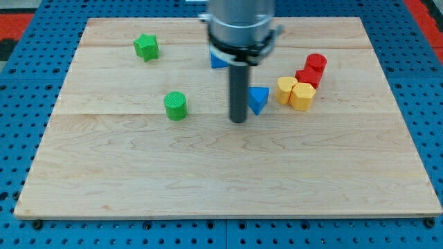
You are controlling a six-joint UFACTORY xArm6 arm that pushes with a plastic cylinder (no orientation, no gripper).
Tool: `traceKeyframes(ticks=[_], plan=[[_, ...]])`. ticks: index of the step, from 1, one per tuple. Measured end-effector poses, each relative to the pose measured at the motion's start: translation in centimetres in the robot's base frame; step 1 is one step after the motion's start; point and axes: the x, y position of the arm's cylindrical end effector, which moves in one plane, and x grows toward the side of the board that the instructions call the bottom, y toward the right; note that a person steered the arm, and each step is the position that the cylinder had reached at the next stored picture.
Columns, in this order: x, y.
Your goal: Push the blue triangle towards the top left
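The blue triangle lies on the wooden board, right of the board's middle. My tip rests on the board just left of it and slightly below, close to or touching its left side. A second blue block shows partly behind the arm's body, above the rod; its shape is hidden.
A green star sits at the top left. A green cylinder stands left of my tip. Two yellow blocks lie right of the triangle, with two red blocks above them. Blue pegboard surrounds the board.
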Motion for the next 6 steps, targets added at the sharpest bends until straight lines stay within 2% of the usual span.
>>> traceKeyframes(ticks=[1,2,3,4,5,6], plan=[[-0.8,3.2],[-5.6,1.5],[-8.7,-5.2],[-9.2,-8.2],[-12.3,-0.2],[-16.0,-2.4]])
